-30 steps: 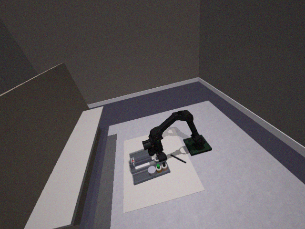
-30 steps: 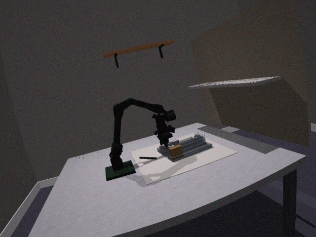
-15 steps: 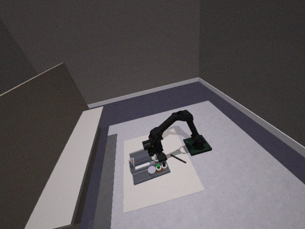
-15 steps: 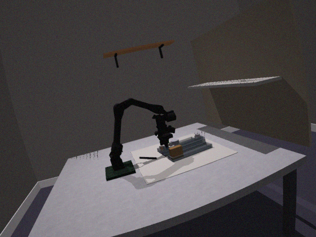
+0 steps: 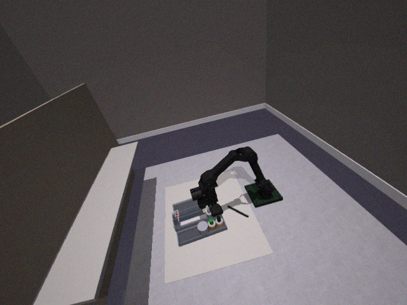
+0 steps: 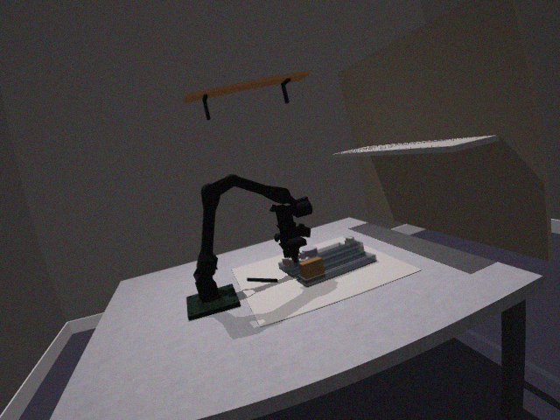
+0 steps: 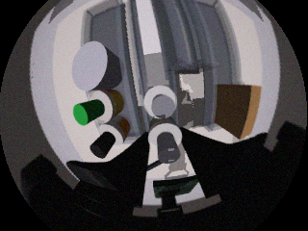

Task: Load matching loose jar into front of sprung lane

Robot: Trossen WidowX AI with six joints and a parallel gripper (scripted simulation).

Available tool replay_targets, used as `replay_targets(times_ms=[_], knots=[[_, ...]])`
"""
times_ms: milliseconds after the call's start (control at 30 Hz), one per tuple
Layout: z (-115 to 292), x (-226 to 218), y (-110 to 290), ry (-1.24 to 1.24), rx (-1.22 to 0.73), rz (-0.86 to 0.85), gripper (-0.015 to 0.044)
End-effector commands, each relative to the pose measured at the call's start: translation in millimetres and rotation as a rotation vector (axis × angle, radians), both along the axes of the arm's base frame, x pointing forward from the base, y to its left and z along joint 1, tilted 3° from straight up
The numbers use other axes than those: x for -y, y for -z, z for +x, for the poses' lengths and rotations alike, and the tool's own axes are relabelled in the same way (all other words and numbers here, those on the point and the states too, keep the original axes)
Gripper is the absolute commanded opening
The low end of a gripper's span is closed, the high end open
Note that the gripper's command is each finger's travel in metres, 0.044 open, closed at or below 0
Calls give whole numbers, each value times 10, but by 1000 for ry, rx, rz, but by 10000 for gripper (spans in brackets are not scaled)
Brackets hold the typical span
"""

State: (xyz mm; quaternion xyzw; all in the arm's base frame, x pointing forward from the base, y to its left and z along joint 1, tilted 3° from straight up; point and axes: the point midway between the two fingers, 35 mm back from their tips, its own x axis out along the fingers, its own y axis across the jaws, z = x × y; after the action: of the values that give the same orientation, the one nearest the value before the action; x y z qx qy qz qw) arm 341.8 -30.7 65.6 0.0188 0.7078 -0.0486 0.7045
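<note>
My gripper (image 7: 164, 133) (image 5: 208, 211) (image 6: 291, 259) is shut on a small white-lidded jar (image 7: 168, 141) and holds it upright at the front end of the grey lane rack (image 5: 186, 238) (image 6: 353, 253). Just ahead of it in the wrist view a matching white-lidded jar (image 7: 161, 103) stands in the middle lane (image 7: 168, 22); the two are close together, and I cannot tell whether they touch. I cannot tell whether the held jar rests on the lane floor. The pusher plate is hard to make out.
Left of the lane stand a big grey-lidded jar (image 7: 91, 65) (image 5: 201, 226), a green-lidded jar (image 7: 87, 114) (image 5: 210, 221) and a black-lidded jar (image 7: 103, 144) (image 5: 218, 218). A brown box (image 7: 237, 110) (image 6: 311, 267) stands to the right. A black pen (image 5: 238, 211) (image 6: 262, 279) lies on the white mat.
</note>
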Motion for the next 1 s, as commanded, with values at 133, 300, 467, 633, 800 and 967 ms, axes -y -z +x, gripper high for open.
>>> replay_targets(times_ms=[133, 300, 467, 633, 800, 967], knots=[[40, 5, 27, -3, 18, -2, 0], [37, 6, 44, -3, 18, -2, 0], [35, 6, 60, -3, 18, -2, 0], [32, 7, 77, -3, 18, -2, 0], [29, 7, 93, -3, 18, -2, 0], [26, 8, 110, -3, 18, -2, 0]])
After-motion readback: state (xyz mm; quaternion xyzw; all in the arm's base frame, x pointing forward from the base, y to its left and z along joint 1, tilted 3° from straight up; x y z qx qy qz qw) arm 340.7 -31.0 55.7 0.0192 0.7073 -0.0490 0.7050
